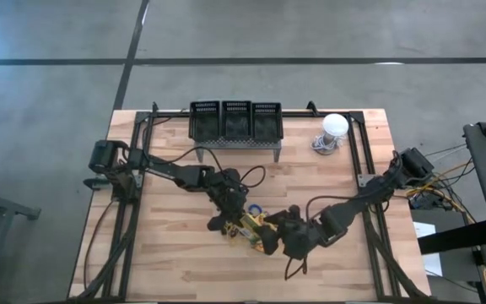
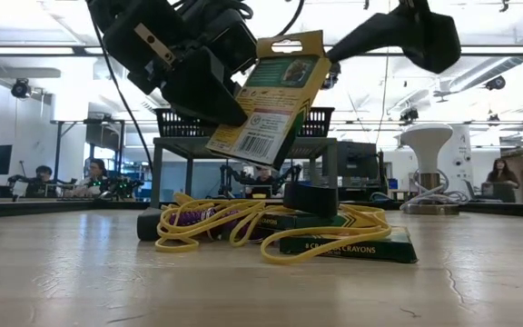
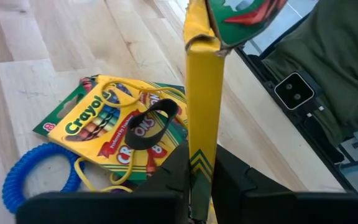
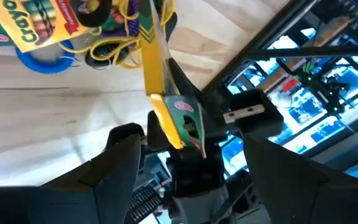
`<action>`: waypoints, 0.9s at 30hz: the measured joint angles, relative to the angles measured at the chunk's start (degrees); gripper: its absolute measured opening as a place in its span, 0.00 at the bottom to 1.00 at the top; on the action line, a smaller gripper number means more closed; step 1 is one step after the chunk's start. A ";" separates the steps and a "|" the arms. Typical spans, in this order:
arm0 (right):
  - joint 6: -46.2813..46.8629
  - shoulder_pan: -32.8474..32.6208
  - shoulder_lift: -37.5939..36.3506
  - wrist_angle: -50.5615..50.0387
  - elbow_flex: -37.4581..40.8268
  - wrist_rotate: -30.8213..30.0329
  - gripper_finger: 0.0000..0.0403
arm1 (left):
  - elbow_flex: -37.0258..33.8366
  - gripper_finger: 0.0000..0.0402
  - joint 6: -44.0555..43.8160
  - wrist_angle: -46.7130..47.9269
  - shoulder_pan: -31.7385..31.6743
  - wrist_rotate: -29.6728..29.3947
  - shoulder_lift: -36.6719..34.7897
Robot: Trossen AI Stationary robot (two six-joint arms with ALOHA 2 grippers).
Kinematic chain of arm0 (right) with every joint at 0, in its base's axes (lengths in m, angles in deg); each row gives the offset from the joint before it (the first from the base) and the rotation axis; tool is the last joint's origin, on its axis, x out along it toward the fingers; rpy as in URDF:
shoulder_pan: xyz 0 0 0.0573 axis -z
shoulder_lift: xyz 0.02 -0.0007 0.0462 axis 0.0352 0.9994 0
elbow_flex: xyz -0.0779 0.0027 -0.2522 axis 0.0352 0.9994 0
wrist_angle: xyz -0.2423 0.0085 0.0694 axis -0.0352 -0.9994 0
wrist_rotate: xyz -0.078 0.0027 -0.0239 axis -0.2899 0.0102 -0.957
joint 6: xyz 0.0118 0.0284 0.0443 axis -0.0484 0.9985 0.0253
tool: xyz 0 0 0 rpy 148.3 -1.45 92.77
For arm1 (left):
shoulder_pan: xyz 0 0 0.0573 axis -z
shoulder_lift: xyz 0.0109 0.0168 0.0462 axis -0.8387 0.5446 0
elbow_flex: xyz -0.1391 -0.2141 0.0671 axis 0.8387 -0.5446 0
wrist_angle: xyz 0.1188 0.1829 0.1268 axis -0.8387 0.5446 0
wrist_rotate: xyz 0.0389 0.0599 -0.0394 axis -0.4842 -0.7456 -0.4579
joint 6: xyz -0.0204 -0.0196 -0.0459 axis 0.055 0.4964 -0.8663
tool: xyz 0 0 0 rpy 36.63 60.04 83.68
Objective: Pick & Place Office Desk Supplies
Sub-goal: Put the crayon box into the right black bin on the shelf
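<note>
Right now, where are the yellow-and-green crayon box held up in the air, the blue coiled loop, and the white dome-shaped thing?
Lifted yellow-and-green crayon box [image 2: 271, 95]: low view, on its printed back panel.
Blue coiled loop [image 3: 23, 180]: left wrist view, on its coil.
White dome-shaped object [image 1: 335, 126]: high view, on its rounded top.

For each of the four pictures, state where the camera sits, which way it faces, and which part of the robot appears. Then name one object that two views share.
High view: above the table, facing straight down; both arms show.
Low view: at tabletop height, facing across; left gripper holds the lifted crayon box.
Left wrist view: on the left arm, facing the tabletop; its fingers pinch the box.
Right wrist view: on the right arm; its open right gripper flanks the box.
Shared: that lifted crayon box, in all but the high view.
</note>
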 joint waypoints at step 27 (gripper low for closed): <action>0.03 7.23 6.77 1.01 0.35 7.30 0.37 | 0.51 0.28 -0.61 -2.07 -0.49 -2.15 -0.07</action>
